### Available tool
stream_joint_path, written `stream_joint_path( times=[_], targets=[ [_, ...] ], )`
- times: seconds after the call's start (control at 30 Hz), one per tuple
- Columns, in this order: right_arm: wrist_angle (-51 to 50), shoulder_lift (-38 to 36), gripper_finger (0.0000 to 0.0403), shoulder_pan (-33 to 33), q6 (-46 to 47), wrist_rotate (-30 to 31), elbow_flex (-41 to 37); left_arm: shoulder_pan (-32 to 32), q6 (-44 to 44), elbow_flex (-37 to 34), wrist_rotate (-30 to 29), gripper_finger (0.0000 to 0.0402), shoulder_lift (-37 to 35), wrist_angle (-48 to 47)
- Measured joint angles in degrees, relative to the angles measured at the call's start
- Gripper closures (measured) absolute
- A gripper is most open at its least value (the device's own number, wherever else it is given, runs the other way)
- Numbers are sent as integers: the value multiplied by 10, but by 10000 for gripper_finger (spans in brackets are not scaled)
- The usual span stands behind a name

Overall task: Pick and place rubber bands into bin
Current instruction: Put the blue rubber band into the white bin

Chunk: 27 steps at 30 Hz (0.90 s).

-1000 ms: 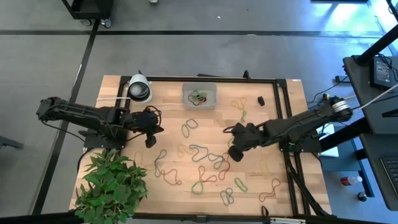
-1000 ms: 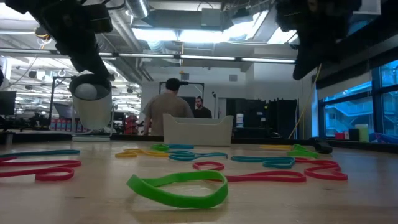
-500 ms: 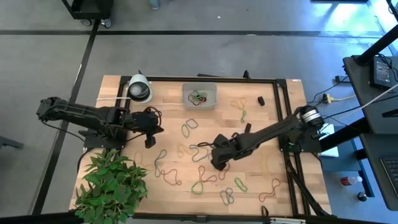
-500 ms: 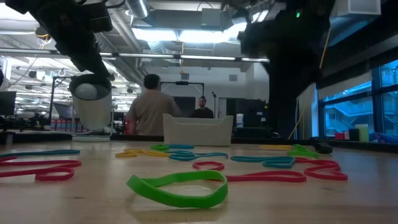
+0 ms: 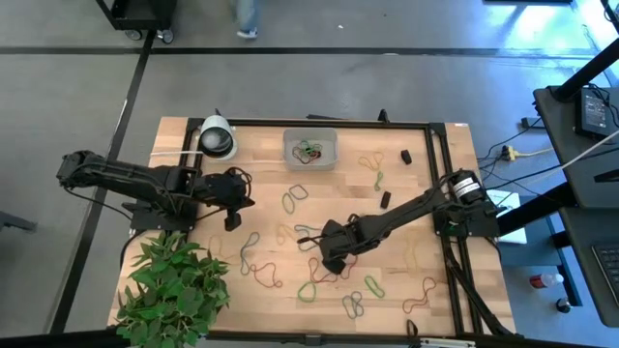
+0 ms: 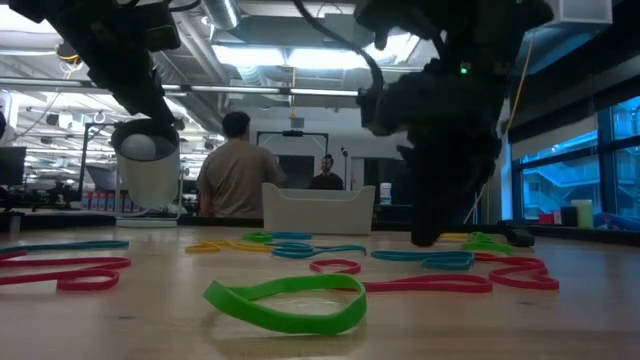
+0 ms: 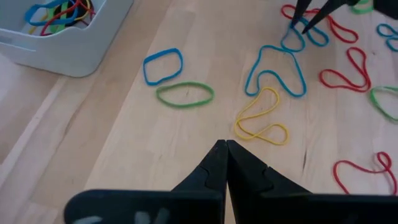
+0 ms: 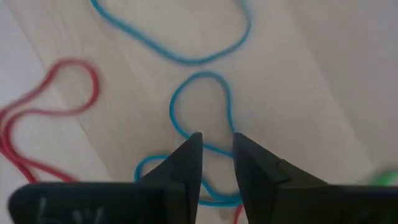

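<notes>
Right gripper (image 8: 214, 146) low over the middle of the table (image 5: 426, 193), fingers parted a little, tips straddling one side of a blue band (image 8: 200, 109) lying flat on the wood — nothing clamped between them. From above, this gripper (image 5: 332, 259) sits in the thick of the scattered rubber bands (image 5: 319, 253), its arm stretched in from the right edge.

Left gripper (image 7: 225, 149) pinched fully shut, empty, hanging over bare wood on the left side; in the high view it (image 5: 233, 198) waits well apart from the right one.

Bin (image 5: 310, 148) at the far edge, centre, with a few bands already inside; the left wrist view shows its corner (image 7: 81, 46) holding blue, red and green loops. Just near of it lie a blue loop (image 7: 163, 65) and a green loop (image 7: 185, 94) side by side, not touching; a yellow band (image 7: 260, 121) beyond them.

Other things — white lamp (image 5: 216, 138) at the far-left corner, a leafy green plant (image 5: 174, 285) at the near-left corner, a small black object (image 5: 405, 156) far right. Low view: a green band (image 6: 285, 303) lies nearest the camera, red bands (image 6: 60, 272) to the left. Right arm's dark bulk (image 6: 445, 120) stands to the right of the bin. Two people (image 6: 235, 180) in the room behind.
</notes>
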Motion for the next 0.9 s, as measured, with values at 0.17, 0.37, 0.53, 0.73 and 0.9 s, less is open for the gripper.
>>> stream_joint_path(
  times=[0.17, 0.37, 0.53, 0.73, 0.9],
  targets=[
    [-2, 21, 325, 0, -27, -11, 3, 0, 4, 0, 12, 400, 0, 0],
    [-8, 25, 394, 0, -8, -16, 6, 0, 4, 0, 14, 400, 0, 0],
    [-92, 18, 400, 0, -9, -24, 50, 0, 4, 0, 26, 400, 0, -1],
    [-195, 13, 401, -8, -40, -12, 133, 0, 4, 0, 26, 400, 0, -1],
    [-275, 13, 402, -12, -45, 8, 195, 0, 2, 0, 26, 400, 0, 0]
  ],
)
